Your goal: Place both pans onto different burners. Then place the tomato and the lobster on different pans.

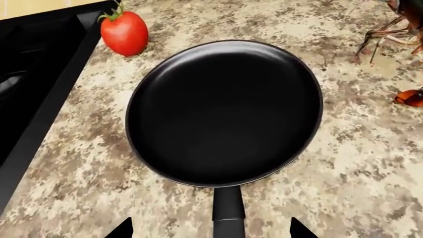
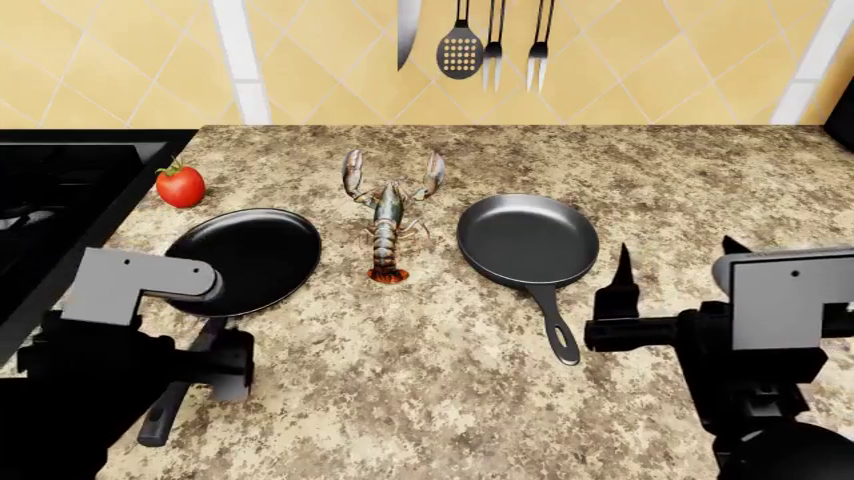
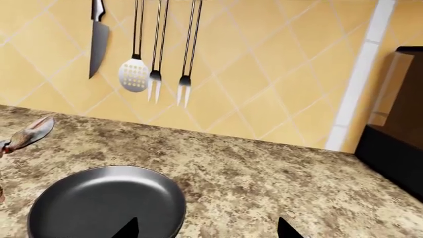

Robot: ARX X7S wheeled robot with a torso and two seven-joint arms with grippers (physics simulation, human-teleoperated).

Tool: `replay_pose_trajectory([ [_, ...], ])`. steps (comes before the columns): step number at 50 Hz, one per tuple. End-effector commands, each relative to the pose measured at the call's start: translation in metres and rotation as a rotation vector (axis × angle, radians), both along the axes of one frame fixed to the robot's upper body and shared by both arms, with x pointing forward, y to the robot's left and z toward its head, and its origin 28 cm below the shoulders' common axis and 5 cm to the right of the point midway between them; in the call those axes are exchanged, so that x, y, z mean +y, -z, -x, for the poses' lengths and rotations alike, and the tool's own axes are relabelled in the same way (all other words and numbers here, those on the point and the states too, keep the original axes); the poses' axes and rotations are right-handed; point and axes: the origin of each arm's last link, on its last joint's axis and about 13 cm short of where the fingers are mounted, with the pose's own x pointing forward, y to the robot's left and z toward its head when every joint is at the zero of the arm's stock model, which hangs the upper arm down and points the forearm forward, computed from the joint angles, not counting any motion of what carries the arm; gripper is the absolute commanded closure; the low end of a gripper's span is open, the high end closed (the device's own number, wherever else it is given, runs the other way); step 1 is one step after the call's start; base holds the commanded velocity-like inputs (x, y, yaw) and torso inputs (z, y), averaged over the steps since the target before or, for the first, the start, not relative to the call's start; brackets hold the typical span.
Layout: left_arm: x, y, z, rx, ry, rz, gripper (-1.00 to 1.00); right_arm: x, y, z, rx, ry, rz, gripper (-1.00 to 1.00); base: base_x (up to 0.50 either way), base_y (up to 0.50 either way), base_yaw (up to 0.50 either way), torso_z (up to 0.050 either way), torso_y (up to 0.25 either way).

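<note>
We've got a speckled granite counter [image 2: 441, 380] filling most of the head view, with the black stove [image 2: 54, 200] off at its left edge and yellow tile wall [image 2: 641, 60] behind. Both pans are on the counter, neither on a burner. The matte black pan [image 2: 247, 260] sits on the left side near the stove, handle pointing back toward us. The glossier grey pan [image 2: 527, 240] sits to the right of centre, its handle [image 2: 554, 322] angled toward the near edge.

Our left gripper [image 1: 211, 229] hovers over the black pan's handle [image 1: 229, 208]: in the left wrist view the two fingertips stand wide apart on either side of it, touching nothing. Our right gripper [image 3: 206, 227] is also spread wide and empty, hanging to the right of the grey pan.

The lobster [image 2: 390, 215] lies between the two pans, claws toward the wall and orange tail tip toward us, touching neither. The tomato [image 2: 180, 186] sits just beside the stove edge, behind the black pan. A knife [image 3: 99, 37], slotted spoon [image 3: 134, 74] and two forks [image 3: 170, 82] hang on the wall.
</note>
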Motion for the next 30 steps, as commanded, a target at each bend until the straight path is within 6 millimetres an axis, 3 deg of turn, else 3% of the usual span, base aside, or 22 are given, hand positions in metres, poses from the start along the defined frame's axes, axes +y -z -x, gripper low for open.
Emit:
replay_pose_trajectory([
  [1, -0.004, 0.002, -0.008, 0.062, 0.008, -0.019, -1.0, 0.001, 0.004, -0.003, 0.007, -0.009, -0.004, -1.0, 0.0, 0.0, 0.0, 0.0, 0.0],
  [30, -0.01, 0.008, -0.031, 0.111, 0.007, -0.056, -1.0, 0.003, 0.007, 0.0, 0.003, -0.028, 0.002, -1.0, 0.0, 0.0, 0.0, 0.0, 0.0],
])
